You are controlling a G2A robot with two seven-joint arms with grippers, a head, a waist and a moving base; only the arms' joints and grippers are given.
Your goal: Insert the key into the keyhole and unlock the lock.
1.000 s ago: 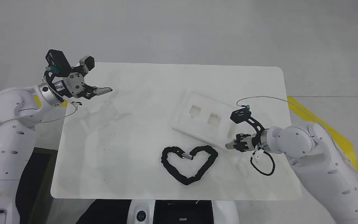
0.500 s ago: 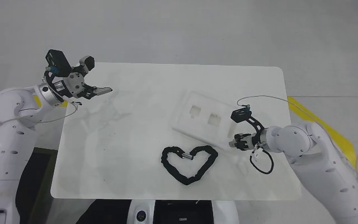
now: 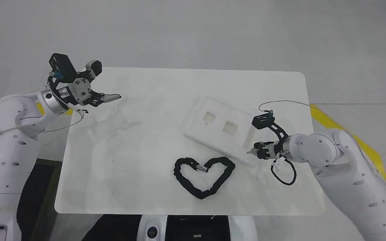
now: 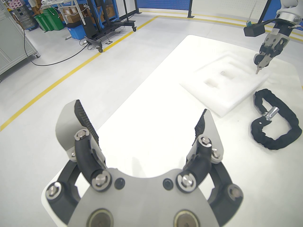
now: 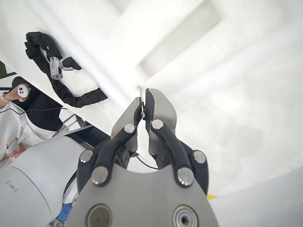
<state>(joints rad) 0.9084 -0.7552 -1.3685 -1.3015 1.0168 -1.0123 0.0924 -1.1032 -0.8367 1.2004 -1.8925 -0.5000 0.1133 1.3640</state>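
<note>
Metal key (image 5: 141,90), clenched in right pincer (image 5: 142,96), is easing slightly away from lock (image 5: 56,70); insertion pending. Left pincer (image 4: 142,121) released.

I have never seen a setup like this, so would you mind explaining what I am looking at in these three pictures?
This is a two-armed robot working at a white table. The top view looks down from a camera above its arms. The other two pictures come from cameras on the wrists, each looking out past its own arm's end.

The left gripper hangs open and empty over the table's far left corner. The right gripper is shut on a small metal key, held at the edge of a white foam tray with three recesses.

Beside the tray, nearer the robot, lies a black sleeved chain lock, looped roughly like a heart. Its shiny metal cylinder is where the key should go.
</note>
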